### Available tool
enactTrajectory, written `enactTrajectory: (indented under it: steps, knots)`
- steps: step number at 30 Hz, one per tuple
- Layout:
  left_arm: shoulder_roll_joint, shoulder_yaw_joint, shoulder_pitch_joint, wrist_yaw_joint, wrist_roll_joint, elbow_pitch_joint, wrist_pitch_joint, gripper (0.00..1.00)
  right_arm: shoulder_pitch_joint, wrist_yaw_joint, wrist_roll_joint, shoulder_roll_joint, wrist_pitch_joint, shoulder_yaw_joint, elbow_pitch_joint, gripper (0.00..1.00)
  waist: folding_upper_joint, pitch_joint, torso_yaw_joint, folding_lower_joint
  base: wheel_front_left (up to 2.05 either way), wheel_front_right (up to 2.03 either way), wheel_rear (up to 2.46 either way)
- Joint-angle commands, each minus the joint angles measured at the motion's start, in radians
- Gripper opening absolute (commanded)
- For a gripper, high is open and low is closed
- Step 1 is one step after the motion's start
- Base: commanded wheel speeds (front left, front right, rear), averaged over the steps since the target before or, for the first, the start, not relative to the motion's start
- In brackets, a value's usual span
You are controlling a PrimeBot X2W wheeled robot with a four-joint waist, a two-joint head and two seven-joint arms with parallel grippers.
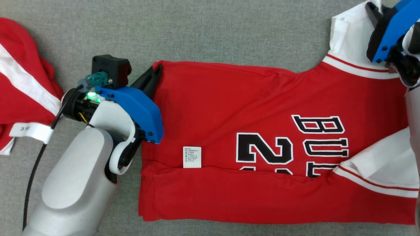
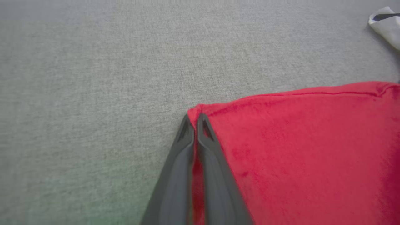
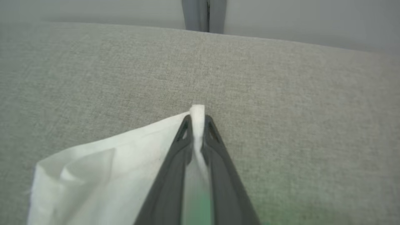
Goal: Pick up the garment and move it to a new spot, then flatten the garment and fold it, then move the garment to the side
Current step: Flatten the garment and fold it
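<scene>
A red jersey (image 1: 249,108) with white sleeves and black lettering lies spread across the grey surface, its near edge folded over. My left gripper (image 1: 157,72) is shut on the jersey's far left hem corner (image 2: 200,113), red cloth pinched between its fingers (image 2: 175,175). At the upper right, my right gripper (image 1: 372,8) is shut on the edge of the white sleeve (image 1: 347,36); white fabric (image 3: 197,112) pokes out between its fingertips. The sleeve (image 3: 103,168) trails back to the left in the right wrist view.
Another red and white garment (image 1: 23,82) lies bunched at the far left, next to my left forearm. A white care label (image 1: 192,157) sits just beyond the jersey's folded part. Bare grey cloth surface (image 1: 213,29) stretches beyond the jersey. The surface's far edge (image 3: 281,40) shows in the right wrist view.
</scene>
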Motion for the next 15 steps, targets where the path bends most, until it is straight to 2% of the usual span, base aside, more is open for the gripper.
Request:
enactTrajectory:
  steps: [1, 6, 9, 15]
  knots:
    - [0.002, 0.016, 0.011, 0.012, 0.005, 0.026, -0.031, 0.00, 0.008, 0.000, 0.027, -0.017, -0.022, 0.009, 0.011, 0.00, 0.0000, -0.019, -0.010, 0.0000, 0.00, 0.00, 0.00]
    - [0.000, 0.060, 0.040, 0.023, -0.010, 0.055, -0.136, 0.00, 0.037, 0.000, 0.079, -0.036, -0.096, 0.020, -0.021, 0.00, 0.0000, -0.073, -0.048, 0.0000, 0.00, 0.00, 0.00]
    - [0.008, 0.086, 0.080, 0.011, -0.027, 0.079, -0.204, 0.00, 0.068, 0.000, 0.124, -0.038, -0.127, 0.032, -0.042, 0.00, 0.0000, -0.117, -0.078, 0.0000, 0.00, 0.00, 0.00]
    - [0.017, 0.108, 0.155, -0.011, -0.063, 0.102, -0.267, 0.00, 0.159, 0.000, 0.226, -0.049, -0.128, 0.060, -0.104, 0.00, 0.0000, -0.192, -0.118, 0.0000, 0.00, 0.00, 0.00]
